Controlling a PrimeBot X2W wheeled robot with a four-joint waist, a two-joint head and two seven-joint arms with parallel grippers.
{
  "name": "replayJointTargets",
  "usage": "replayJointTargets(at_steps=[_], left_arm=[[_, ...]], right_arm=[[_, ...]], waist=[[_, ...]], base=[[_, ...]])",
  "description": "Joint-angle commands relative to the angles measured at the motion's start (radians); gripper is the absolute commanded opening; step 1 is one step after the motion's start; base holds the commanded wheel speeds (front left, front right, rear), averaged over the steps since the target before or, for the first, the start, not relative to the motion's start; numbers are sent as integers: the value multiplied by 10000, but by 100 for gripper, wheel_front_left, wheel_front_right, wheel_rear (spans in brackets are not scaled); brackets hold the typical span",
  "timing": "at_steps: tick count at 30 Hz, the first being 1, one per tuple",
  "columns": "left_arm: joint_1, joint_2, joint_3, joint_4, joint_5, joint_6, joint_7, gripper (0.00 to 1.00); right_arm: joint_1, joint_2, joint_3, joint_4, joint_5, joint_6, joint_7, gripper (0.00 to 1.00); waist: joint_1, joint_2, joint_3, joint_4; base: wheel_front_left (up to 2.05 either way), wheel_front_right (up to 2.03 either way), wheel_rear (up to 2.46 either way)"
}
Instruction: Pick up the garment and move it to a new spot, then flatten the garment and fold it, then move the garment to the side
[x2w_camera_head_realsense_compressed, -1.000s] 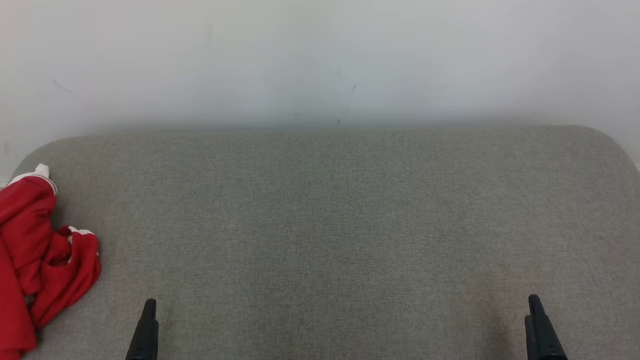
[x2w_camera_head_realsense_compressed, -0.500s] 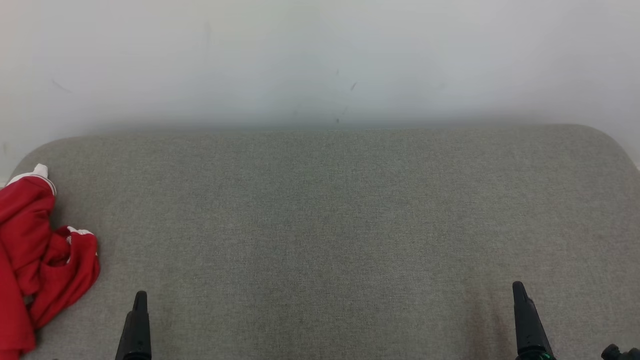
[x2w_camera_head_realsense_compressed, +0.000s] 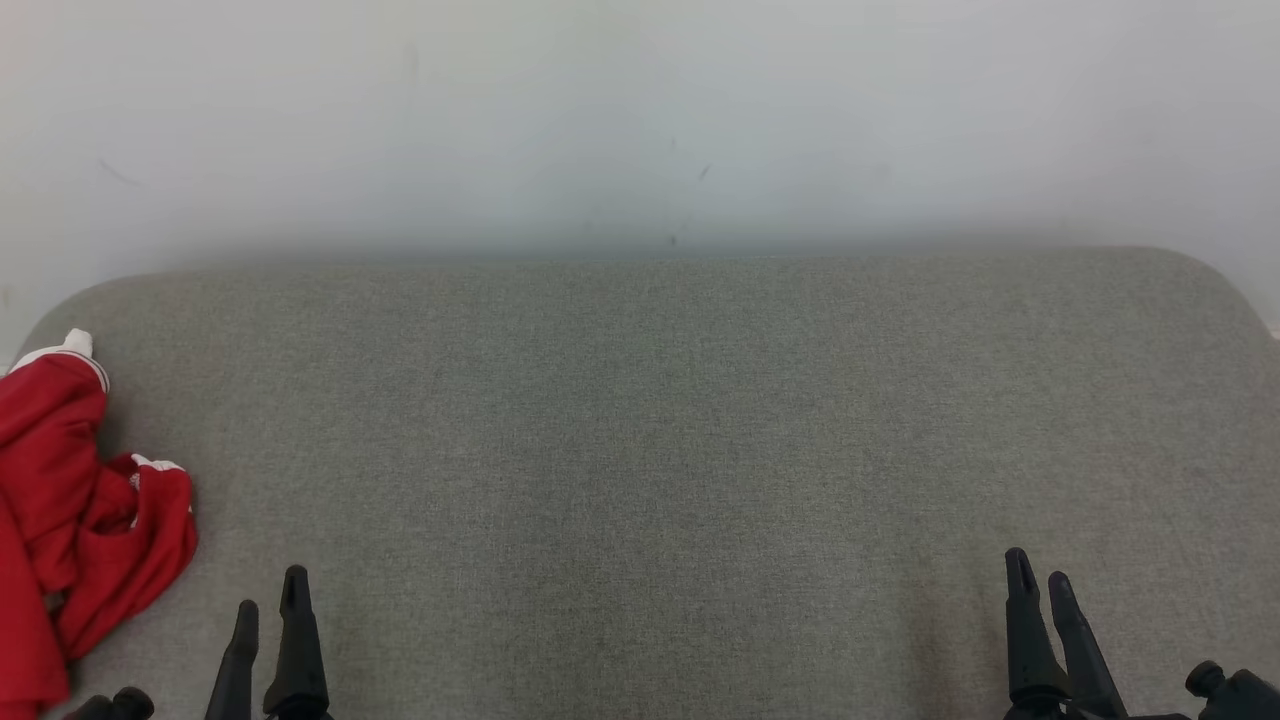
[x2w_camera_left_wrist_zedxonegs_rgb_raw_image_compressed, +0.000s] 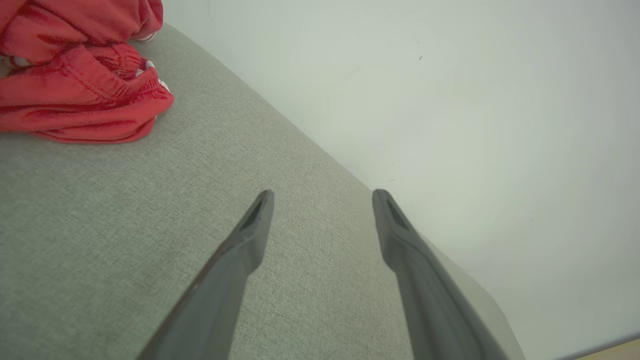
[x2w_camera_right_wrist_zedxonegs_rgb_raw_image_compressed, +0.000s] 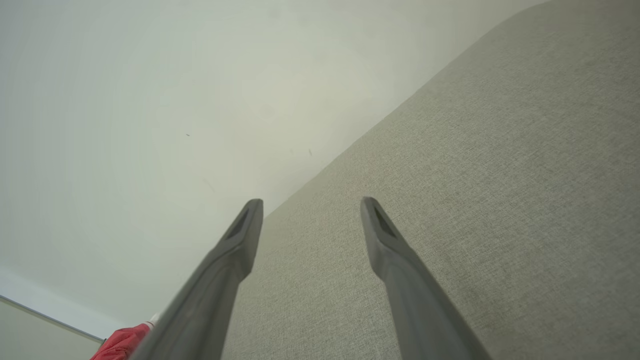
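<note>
At the far left edge of your grey pad (x2w_camera_head_realsense_compressed: 640, 450), the red garment (x2w_camera_head_realsense_compressed: 90, 520) lies crumpled, white trim showing, partly cut off by the head view's border. Your left gripper (x2w_camera_head_realsense_compressed: 269, 590) sits near it, jaws spread wide and empty. Your right gripper (x2w_camera_head_realsense_compressed: 1038, 565) is well apart, likewise wide and empty. Open pad stretches between them up to the wall (x2w_camera_head_realsense_compressed: 640, 120), its far corners rounded.

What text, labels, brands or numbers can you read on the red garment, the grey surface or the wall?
None can be read.
The red garment shows only white trim and no print on the folds in view.
The grey surface and the wall carry faint scuffs but no writing.
</note>
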Motion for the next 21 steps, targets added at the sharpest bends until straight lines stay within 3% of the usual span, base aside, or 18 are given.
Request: replayJointTargets(at_steps=[1, 10, 21], left_arm=[[-118, 47, 37, -206, 631, 94, -138, 100], [-18, 67, -40, -375, 2350, 353, -446, 100], [60, 374, -244, -211, 3565, 466, -777, 100]], right_arm=[[-184, -34, 42, -74, -549, 51, -111, 100], [-257, -36, -22, 89, -1992, 56, -316, 100], [-304, -39, -198, 424, -3422, 61, -518, 100]], waist=[[-1, -1, 4, -4], [-1, -1, -18, -19], [-1, -1, -27, -15]], base=[[0, 0, 0], [0, 0, 0], [0, 0, 0]])
